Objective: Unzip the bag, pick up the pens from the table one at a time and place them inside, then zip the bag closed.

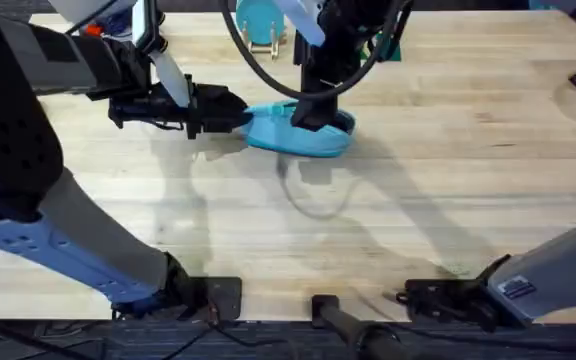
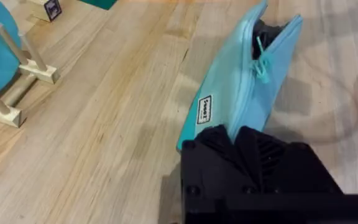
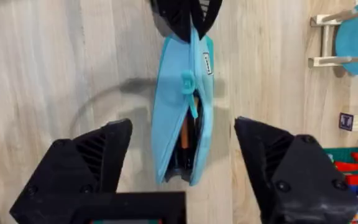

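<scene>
Clearly soft, light bag [image 1: 301,131] lies mid-table [image 1: 448,200], mouth partly unzipped, dark pens [image 3: 185,146] inside. Left gripper [image 2: 236,138] pinches bag's end; right gripper [image 3: 182,163] hovers spread above. Fabric floppy, so likely best hold: zipper pull [image 3: 186,79], far end pinned.

The middle of the table [image 1: 368,230] is left bare from three through six to eight o'clock of the bag [image 1: 303,133], so open passage is offered there. At nine o'clock the bag's end is pinched by the left gripper [image 1: 240,112], and that side is blocked by its arm. Directly above the bag the way is taken by the right gripper [image 3: 182,155], whose fingers [image 3: 98,155] are spread wide to either side of the open zipper mouth. At twelve o'clock, near the far edge, a teal disc on a wooden stand [image 1: 260,25] is placed.
</scene>
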